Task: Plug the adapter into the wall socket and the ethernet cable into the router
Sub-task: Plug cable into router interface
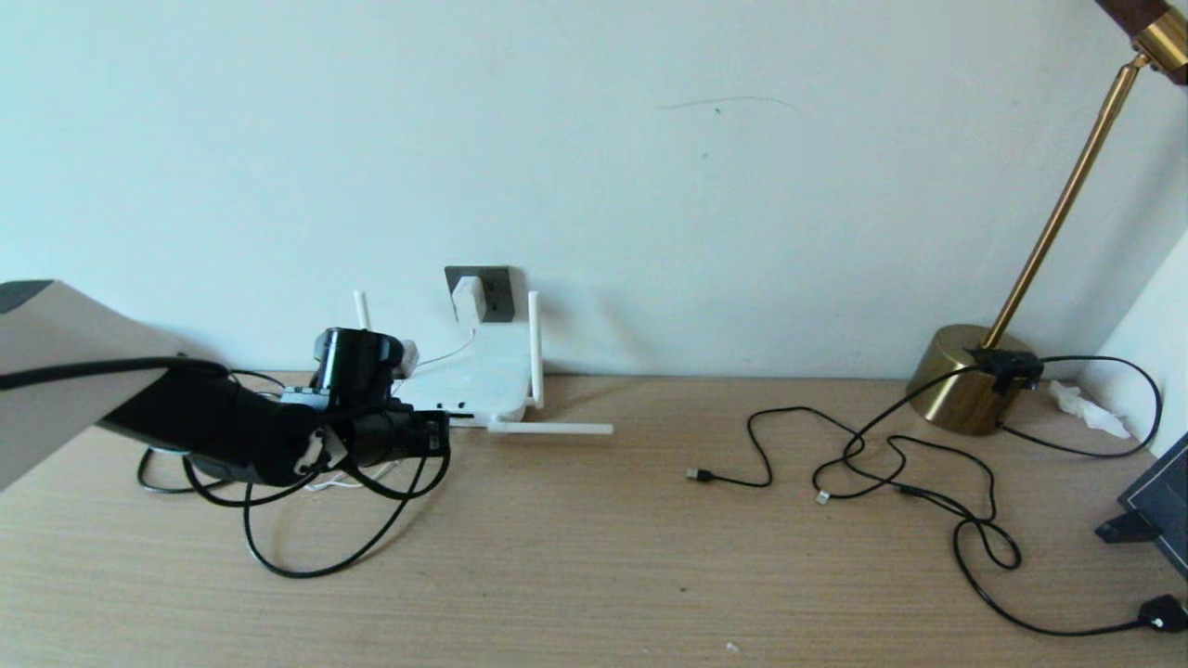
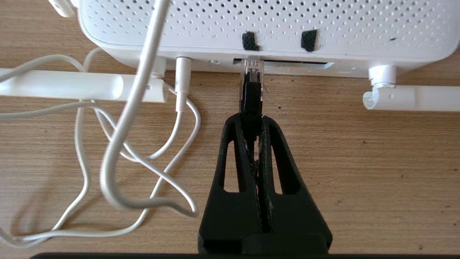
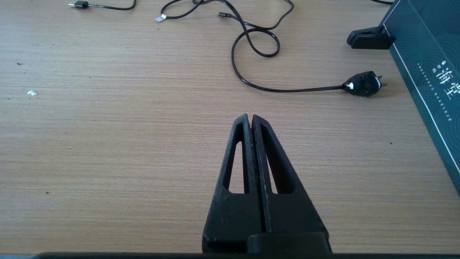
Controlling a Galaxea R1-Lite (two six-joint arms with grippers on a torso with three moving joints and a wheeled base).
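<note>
From the head camera, the left gripper (image 1: 436,434) is reaching low over the table (image 1: 594,557), right at the front edge of the router (image 1: 473,380). The adapter (image 1: 469,299) is sitting in the wall socket (image 1: 483,292) just behind the router, so that half looks done. The ethernet cable (image 1: 306,547) is looping on the table under the arm.

From the left wrist camera, the jaws are pinching the ethernet cable's black boot, and its clear plug tip (image 2: 251,68) is touching the mouth of the router's dark port slot (image 2: 298,64). I cannot tell if it is all the way in. If the plug is tilting a little, pushing could jam it or slide the light router back (nothing is holding it).

From the right wrist camera, the right gripper (image 3: 250,118) is hanging over bare table, jaws pressed together on nothing, near a black power plug (image 3: 363,84).
</note>
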